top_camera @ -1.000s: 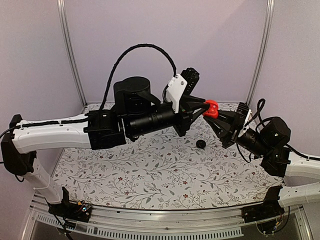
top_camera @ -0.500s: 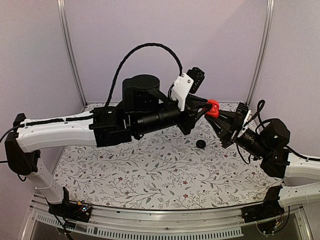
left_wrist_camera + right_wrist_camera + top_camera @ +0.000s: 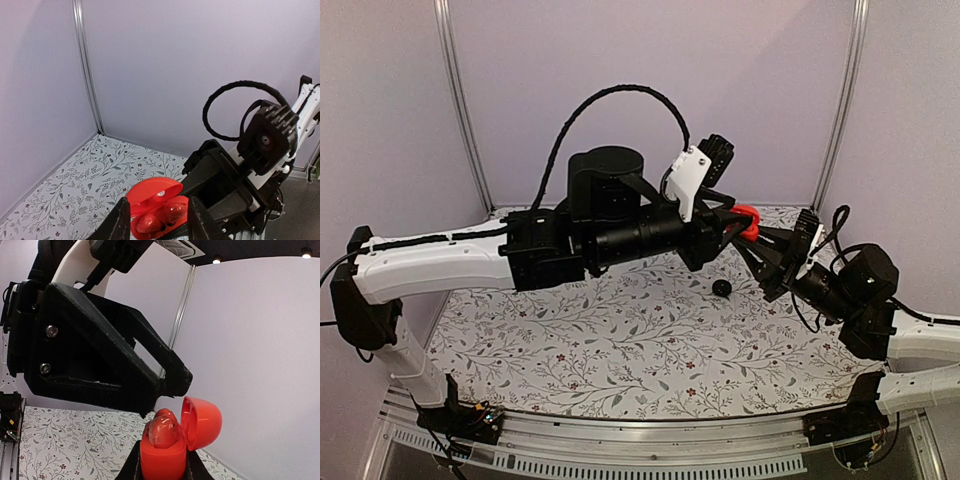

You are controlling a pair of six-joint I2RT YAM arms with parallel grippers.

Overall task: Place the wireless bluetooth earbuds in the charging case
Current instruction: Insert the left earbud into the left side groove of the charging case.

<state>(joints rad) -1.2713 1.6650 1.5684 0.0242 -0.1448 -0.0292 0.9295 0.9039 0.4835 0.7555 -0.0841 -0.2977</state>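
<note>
The red charging case is open, its domed lid hinged back to one side. It holds two red earbuds, which lie side by side in the lower half. In the right wrist view one earbud stands proud of the rim; whether either is fully seated cannot be told. The case is held in the air above the far right part of the table, clear of the patterned surface. The right gripper pinches the lower half of the case, one finger on each side, jaws closed against it, with the opening facing the left arm. The left gripper is level with the case and close to it. Its jaws are parted, and in the left wrist view its two fingers frame the case on either side. In the right wrist view one left fingertip sits just above the earbuds and beside the lid, apart from the case. Nothing is seen held between the left jaws. A small black object lies on the table below the two grippers, well apart from the case; it is too small to identify.
</note>
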